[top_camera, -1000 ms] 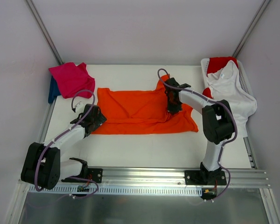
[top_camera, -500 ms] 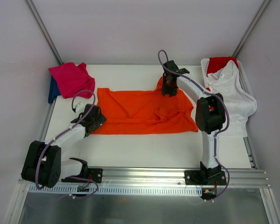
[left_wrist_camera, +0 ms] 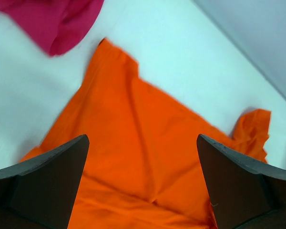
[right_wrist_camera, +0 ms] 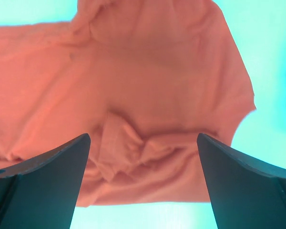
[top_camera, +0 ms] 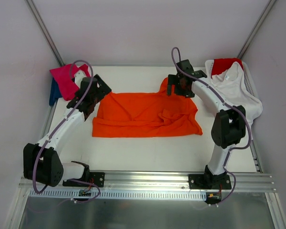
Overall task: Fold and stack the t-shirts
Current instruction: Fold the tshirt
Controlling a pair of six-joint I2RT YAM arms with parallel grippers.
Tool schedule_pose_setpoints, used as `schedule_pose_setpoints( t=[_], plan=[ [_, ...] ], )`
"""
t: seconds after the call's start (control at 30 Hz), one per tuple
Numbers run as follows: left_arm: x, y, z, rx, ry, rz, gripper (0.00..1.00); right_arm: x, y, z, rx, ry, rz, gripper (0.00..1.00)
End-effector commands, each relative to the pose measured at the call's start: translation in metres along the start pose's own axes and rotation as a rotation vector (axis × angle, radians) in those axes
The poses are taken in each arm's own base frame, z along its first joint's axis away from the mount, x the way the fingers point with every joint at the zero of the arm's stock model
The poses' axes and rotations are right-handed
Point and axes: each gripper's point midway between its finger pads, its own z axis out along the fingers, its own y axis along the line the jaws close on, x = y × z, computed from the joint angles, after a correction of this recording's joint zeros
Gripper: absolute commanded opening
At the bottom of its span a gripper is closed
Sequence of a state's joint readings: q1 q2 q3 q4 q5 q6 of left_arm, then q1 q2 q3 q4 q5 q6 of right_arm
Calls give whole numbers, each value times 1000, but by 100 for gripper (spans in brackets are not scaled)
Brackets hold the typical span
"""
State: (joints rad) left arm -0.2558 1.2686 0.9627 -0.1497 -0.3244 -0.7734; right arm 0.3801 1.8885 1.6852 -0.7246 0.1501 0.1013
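Note:
The orange t-shirt [top_camera: 143, 114] lies spread across the middle of the table, with a bunched fold near its right side [right_wrist_camera: 128, 143]. My left gripper [top_camera: 91, 102] hovers over its far left corner, open, with orange cloth [left_wrist_camera: 143, 157], white table and some of the pink shirt showing below the fingers [left_wrist_camera: 47, 181]. My right gripper [top_camera: 177, 89] hangs above the shirt's far right sleeve, open and holding nothing [right_wrist_camera: 143, 138]. A magenta-pink t-shirt [top_camera: 66, 78] lies on a dark blue one [top_camera: 53, 94] at the far left. White [top_camera: 234, 93] and red [top_camera: 225, 64] t-shirts sit at the right.
A white plastic basket [top_camera: 251, 82] stands at the far right edge, with the white and red cloth draped in and over it. The pink pile [left_wrist_camera: 52, 21] lies just left of my left gripper. Metal frame posts rise at both far corners.
The right gripper opened and let go of the orange cloth, then rose. The left arm swung from the shirt's near left corner to its far left corner.

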Motion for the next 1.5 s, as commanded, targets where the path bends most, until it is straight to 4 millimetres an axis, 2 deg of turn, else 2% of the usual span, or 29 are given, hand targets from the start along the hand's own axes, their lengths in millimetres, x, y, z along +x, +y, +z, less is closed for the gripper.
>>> schedule_pose_setpoints(
  t=[0.0,0.03,0.13,0.17,0.23,0.27,0.3,0.37,0.43,0.6,0.67,0.8,1.07,1.17,1.27,1.3,1.47],
  plan=[
    [-31,-18,14,-18,-74,112,99,5,-7,-20,-19,-36,8,100],
    [-37,-21,19,-29,-88,127,99,6,-8,-26,-25,-46,11,99],
    [-43,-26,57,-45,-76,189,99,17,-14,-27,-26,-40,22,100],
    [-39,-30,79,-33,-49,207,99,19,-16,-27,-22,-42,23,100],
    [-32,-30,105,36,34,196,97,27,-24,-28,-7,-35,28,99],
    [-24,-30,127,52,66,190,95,28,-26,-29,-6,-41,32,99],
    [-20,-30,135,113,119,176,93,36,-32,-27,8,-28,37,99],
    [-13,-29,155,150,147,180,93,38,-37,-31,7,-40,50,99],
    [-13,-31,168,196,169,195,93,46,-46,-30,23,-30,59,99],
    [-14,-16,184,211,213,144,93,49,-52,-38,27,-48,65,99],
    [-23,0,190,189,206,117,93,50,-53,-39,28,-48,66,99],
    [-27,12,198,174,200,109,93,49,-54,-44,26,-62,67,99],
    [-17,24,214,166,234,60,93,51,-59,-46,44,-63,77,99],
    [-7,26,218,166,262,33,92,51,-61,-45,50,-62,80,100],
    [-4,21,219,188,288,2,92,51,-62,-42,55,-55,84,99],
    [0,13,219,222,317,-19,92,51,-62,-42,54,-55,84,99],
    [14,6,221,263,382,-76,84,53,-63,-37,63,-42,86,99]
  ],
)
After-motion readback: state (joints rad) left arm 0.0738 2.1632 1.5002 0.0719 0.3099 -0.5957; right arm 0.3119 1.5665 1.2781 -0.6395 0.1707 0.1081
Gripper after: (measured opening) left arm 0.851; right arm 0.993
